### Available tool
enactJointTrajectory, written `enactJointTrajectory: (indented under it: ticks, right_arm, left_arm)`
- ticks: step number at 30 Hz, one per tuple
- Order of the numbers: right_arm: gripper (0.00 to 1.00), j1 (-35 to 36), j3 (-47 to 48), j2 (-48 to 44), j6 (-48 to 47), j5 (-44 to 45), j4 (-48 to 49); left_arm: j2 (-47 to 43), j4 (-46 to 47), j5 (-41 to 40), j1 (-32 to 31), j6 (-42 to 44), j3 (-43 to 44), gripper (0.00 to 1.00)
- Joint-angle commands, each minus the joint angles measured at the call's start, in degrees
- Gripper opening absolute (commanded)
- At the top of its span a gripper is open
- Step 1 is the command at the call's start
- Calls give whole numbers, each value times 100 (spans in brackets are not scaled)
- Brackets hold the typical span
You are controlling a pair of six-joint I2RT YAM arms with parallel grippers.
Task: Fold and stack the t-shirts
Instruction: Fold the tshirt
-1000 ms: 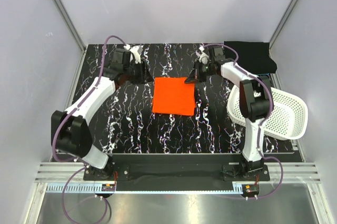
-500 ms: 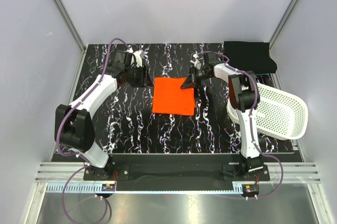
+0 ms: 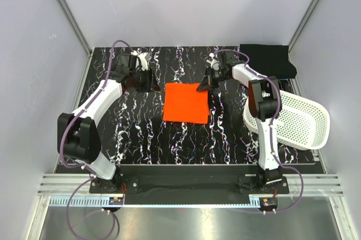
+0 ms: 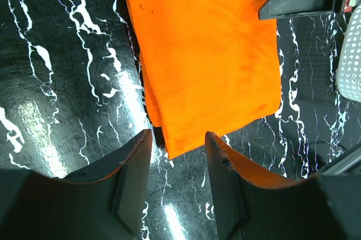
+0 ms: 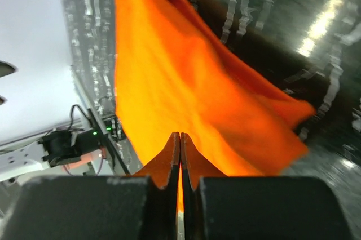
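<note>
The orange t-shirt [image 3: 186,103] lies folded into a rectangle in the middle of the black marbled table; it also shows in the left wrist view [image 4: 208,54] and the right wrist view [image 5: 186,82]. The black t-shirt [image 3: 268,60] lies folded at the far right corner. My right gripper [image 3: 204,86] is at the orange shirt's far right corner, its jaws pressed together with nothing between them. My left gripper [image 3: 152,84] is open and empty just left of the shirt's far left corner [image 4: 177,137], above the table.
A white perforated basket [image 3: 299,121] sits tilted at the right edge of the table, close to the right arm. Grey walls close in the table at the back and sides.
Both grippers shifted slightly around the orange shirt's far edge. The right one dipped toward the corner and lifted a little; the left one drew back to the left. The shirt stays in place.
</note>
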Motion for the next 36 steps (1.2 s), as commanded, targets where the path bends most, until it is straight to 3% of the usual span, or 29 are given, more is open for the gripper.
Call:
enactJointTrajectory:
  ticks: [1, 11, 17, 21, 27, 33, 36]
  right_arm:
    - [2, -99, 393, 25, -401, 526, -564]
    - [1, -346, 1834, 869, -297, 175, -741]
    - [0, -354, 2108, 993, -279, 350, -803]
    - [1, -372, 2626, 967, -191, 395, -1485]
    - [2, -293, 2012, 353, -471, 526, -1524]
    - [0, -223, 1538, 255, -630, 175, -1560]
    - [0, -117, 1317, 351, -736, 455, -1533]
  left_arm:
    - [-230, 86, 120, 40, 83, 44, 47]
    - [-142, 191, 638, 286, -119, 36, 47]
    - [-168, 262, 630, 409, -146, -17, 47]
    - [-142, 288, 718, 444, -190, -26, 47]
    - [-203, 341, 762, 479, -199, -52, 47]
    - [-177, 411, 946, 541, -286, -70, 47]
    - [-203, 429, 964, 558, -313, -87, 47]
